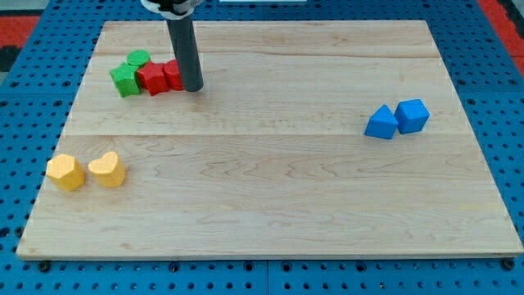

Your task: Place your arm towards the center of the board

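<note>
- You've got a pale wooden board sitting on a blue pegboard table, with a bit of red at the view's top corners.
- No jaws on this rig, just the rod; my tip sits near the view's top left, touching the red block.
- Red star-ish block and two green blocks cluster left of it.
- Two yellow blocks lower left, two blue blocks at right.

Robot body: a straight, round rod of plain dark grey, smooth and unmarked, ending at my tip in a flat cut. At its upper end sits a mount in white and black, mostly cropped by the view's top.
</note>
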Available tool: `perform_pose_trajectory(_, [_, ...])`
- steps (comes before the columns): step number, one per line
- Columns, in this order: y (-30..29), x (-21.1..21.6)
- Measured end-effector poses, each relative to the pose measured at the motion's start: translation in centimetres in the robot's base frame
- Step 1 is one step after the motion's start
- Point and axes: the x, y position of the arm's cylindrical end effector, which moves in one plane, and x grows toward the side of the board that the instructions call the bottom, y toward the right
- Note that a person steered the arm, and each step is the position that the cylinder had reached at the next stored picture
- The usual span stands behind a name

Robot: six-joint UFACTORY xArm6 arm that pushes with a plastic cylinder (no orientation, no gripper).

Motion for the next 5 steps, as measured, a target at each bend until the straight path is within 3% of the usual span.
perform_pose_trajectory(3, [7.0,0.1])
perform_pose_trajectory(4, [10.4,3.5])
perform_pose_trajectory(5, [13.2,4.3])
